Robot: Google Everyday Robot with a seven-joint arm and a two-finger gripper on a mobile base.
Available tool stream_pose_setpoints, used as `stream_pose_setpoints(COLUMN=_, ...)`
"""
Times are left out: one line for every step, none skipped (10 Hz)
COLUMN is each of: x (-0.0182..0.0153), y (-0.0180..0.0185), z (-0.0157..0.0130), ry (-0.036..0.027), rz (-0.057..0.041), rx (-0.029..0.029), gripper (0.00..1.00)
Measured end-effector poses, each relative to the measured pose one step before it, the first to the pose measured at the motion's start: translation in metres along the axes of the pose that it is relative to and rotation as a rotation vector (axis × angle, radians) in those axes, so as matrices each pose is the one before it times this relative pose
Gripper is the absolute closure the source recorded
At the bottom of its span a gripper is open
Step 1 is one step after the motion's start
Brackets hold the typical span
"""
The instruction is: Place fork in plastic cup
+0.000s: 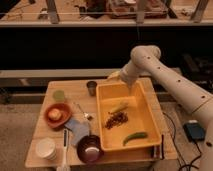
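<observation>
The fork (82, 112) is a slim silvery utensil lying flat on the wooden table (75, 89), between the orange bowl (56, 114) and the yellow bin (145, 112). The plastic cup (59, 95) is small, pale green and upright at the table's far left, just behind the orange bowl. My gripper (115, 76) hangs at the end of the white arm (165, 80) above the middle of the bin's far edge, to the right of the dark metal cup (92, 88). It is well away from the fork and the pale green cup and holds nothing I can see.
The yellow bin holds a green vegetable (135, 136), a dark pile (116, 120) and a yellowish item (119, 107). At the front left are a white tub (46, 148), a long white utensil (65, 145), a purple bowl (90, 148) and a blue-grey cloth (76, 127).
</observation>
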Motion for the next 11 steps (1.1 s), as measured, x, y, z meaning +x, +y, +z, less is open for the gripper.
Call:
stream_pose_setpoints(x=-0.00867, y=-0.01455, z=-0.00118, ry=0.00619, rz=-0.09441, rx=-0.01946, gripper=0.2)
stream_pose_setpoints(x=-0.00341, y=-0.008, z=-0.00122, ry=0.00889, rz=-0.06077, rx=-0.01703, gripper=0.2)
stream_pose_setpoints(x=-0.00096, y=-0.0021, z=-0.00008, ry=0.00121, rz=-0.01398, rx=-0.00328, gripper=0.2)
stream_pose_setpoints(x=0.00014, y=0.0014, z=-0.00033, ry=0.00058, rz=0.00212, rx=-0.00042, gripper=0.2)
stream_pose_setpoints(x=0.00024, y=0.00118, z=-0.00069, ry=0.00231, rz=-0.00153, rx=0.00222, gripper=0.2)
stream_pose_setpoints(x=0.00106, y=-0.00287, z=-0.00037, ry=0.00753, rz=-0.01649, rx=0.01172, gripper=0.2)
stream_pose_setpoints(x=0.00414, y=-0.00536, z=-0.00204, ry=0.01345, rz=-0.04478, rx=0.01691, gripper=0.2)
stream_pose_setpoints(x=0.0042, y=-0.01025, z=-0.00096, ry=0.01158, rz=-0.07231, rx=0.00701, gripper=0.2)
stream_pose_setpoints(x=0.00459, y=-0.01486, z=0.00082, ry=0.00887, rz=-0.08211, rx=0.00476, gripper=0.2)
stream_pose_setpoints(x=0.00717, y=-0.02258, z=0.00333, ry=0.00848, rz=-0.10164, rx=0.00018, gripper=0.2)
stream_pose_setpoints(x=0.0067, y=-0.0189, z=0.00399, ry=0.00349, rz=-0.08321, rx=-0.00157, gripper=0.2)
